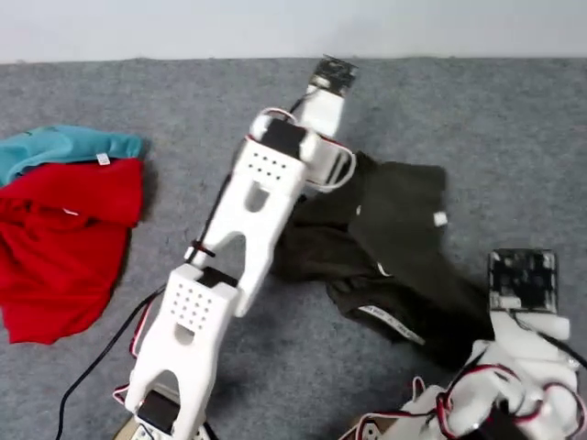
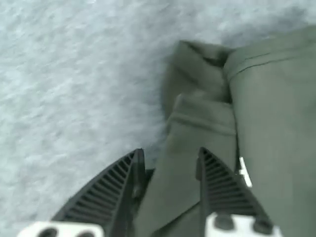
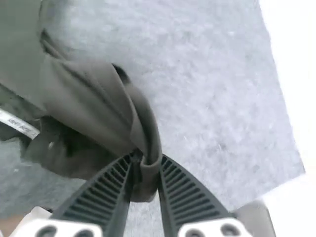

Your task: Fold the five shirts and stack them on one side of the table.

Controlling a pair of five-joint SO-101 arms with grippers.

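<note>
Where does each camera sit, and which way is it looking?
High view: fixed above, looking down on the table, left arm, right arm and dark shirt.
Left wrist view: on the left arm, looking past the left gripper straddling the dark shirt.
Right wrist view: on the right arm, the right gripper pinching the dark shirt.
Shared: all show the dark shirt.

White perforated left arm showing black joint blocks, red and white wires looping at its wrist, white right arm carrying red wires, left gripper and right gripper showing black ribbed fingers
</note>
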